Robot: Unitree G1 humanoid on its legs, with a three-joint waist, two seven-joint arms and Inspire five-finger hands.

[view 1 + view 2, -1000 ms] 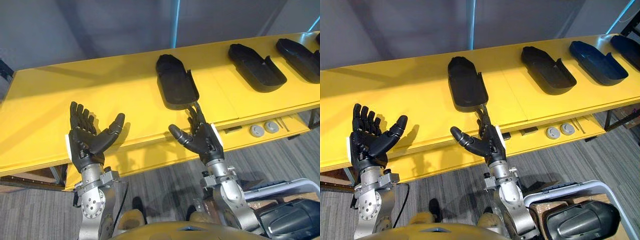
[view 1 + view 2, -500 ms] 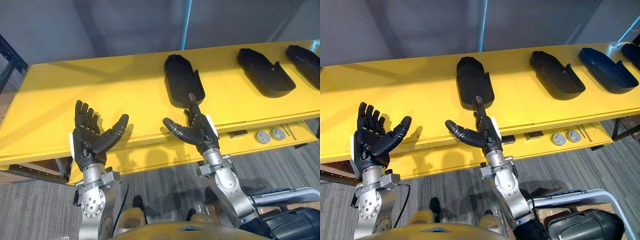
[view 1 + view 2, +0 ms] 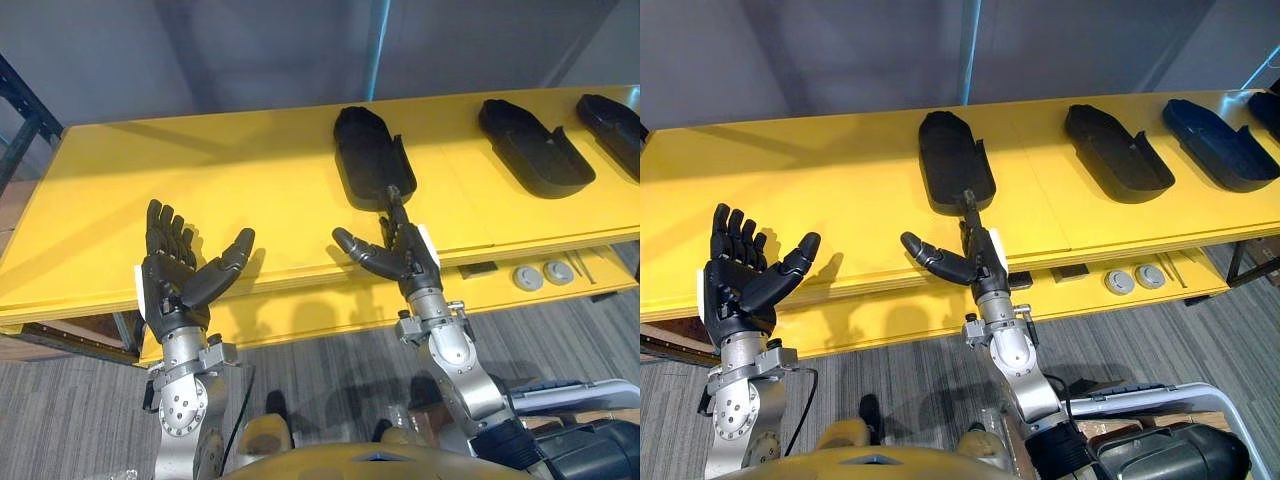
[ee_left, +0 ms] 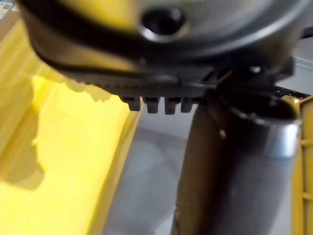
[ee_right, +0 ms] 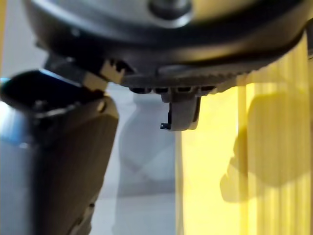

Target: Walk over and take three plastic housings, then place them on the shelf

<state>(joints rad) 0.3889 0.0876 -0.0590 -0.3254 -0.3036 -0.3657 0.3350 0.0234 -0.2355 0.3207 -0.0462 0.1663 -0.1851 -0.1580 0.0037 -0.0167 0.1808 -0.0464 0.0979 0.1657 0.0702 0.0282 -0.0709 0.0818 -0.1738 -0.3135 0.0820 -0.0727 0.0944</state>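
Observation:
Four dark plastic housings lie in a row on the yellow table (image 3: 200, 190): one in the middle (image 3: 368, 155), two more to its right (image 3: 530, 145) and a fourth at the far right edge (image 3: 612, 115). My right hand (image 3: 400, 258) is open above the table's front edge, its longest fingertip over the middle housing's near end. My left hand (image 3: 175, 280) is open, palm up, over the front left of the table and holds nothing.
A lower yellow shelf (image 3: 480, 290) under the table's front carries two round grey parts (image 3: 542, 274) and small tools. A grey bin holding a dark housing (image 3: 1160, 455) stands on the floor at the lower right. A dark rack post (image 3: 20, 130) rises at the left.
The camera has shifted a little, so the table sits slightly further right in view. My right hand has moved only slightly. The left hand has barely moved.

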